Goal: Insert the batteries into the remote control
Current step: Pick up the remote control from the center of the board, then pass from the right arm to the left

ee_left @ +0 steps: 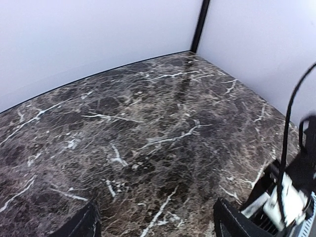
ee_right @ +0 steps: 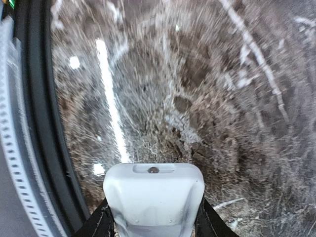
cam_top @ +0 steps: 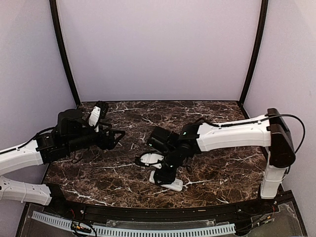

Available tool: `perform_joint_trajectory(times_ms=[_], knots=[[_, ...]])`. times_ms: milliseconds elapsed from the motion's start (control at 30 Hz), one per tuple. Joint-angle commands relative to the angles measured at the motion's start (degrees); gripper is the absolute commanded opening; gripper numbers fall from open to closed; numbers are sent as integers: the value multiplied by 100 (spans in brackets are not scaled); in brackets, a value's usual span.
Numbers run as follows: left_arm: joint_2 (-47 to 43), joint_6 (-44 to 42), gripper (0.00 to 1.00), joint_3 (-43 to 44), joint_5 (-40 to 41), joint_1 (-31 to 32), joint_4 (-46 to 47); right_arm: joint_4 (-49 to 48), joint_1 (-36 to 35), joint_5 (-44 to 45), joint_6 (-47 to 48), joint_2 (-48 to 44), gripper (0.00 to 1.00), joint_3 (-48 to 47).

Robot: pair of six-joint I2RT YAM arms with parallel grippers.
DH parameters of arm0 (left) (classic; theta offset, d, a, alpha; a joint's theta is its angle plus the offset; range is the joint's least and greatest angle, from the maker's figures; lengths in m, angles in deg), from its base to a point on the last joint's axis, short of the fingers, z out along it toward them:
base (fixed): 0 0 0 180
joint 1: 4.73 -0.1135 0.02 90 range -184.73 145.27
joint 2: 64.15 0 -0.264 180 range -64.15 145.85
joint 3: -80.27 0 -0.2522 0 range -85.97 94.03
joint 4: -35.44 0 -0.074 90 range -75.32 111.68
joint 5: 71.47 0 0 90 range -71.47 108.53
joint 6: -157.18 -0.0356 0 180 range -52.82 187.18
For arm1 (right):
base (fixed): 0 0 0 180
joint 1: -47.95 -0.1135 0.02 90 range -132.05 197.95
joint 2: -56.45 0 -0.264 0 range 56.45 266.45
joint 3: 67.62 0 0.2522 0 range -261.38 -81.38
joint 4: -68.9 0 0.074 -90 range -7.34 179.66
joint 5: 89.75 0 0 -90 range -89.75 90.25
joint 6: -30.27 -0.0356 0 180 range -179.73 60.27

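The white remote control lies low over the marble table near its front edge, under my right gripper. In the right wrist view the remote's rounded white end fills the space between the two black fingers, which press on its sides; the gripper is shut on it. My left gripper hovers over the left part of the table. Its fingers stand wide apart, so the gripper is open and empty. No batteries show in any view.
The small white piece at the right wrist is the housing of my wrist camera. The right arm shows at the left wrist view's right edge. A black rail and white strip border the table's front. Walls enclose the table.
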Motion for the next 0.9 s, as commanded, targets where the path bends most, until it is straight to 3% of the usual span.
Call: perform_joint_trajectory(times_ms=[0,133,267,600,867], knots=[[-61,-340,77,-39,-1796,-9,497,-1362,557,-1196,-660,-1564,33,347],[84,-407,81,33,-3737,-3,1089,-3167,892,-2068,-1136,-2737,32,1010],[238,-327,91,205,-4715,83,1610,-4105,1044,-2512,-1482,-3015,29,1060],[1086,-245,98,1148,-4805,390,2223,-5847,1052,-2792,-2088,-3004,26,1208],[1488,-8,87,1396,-4435,392,2350,-6189,1046,-2827,-2349,-2965,25,1451]])
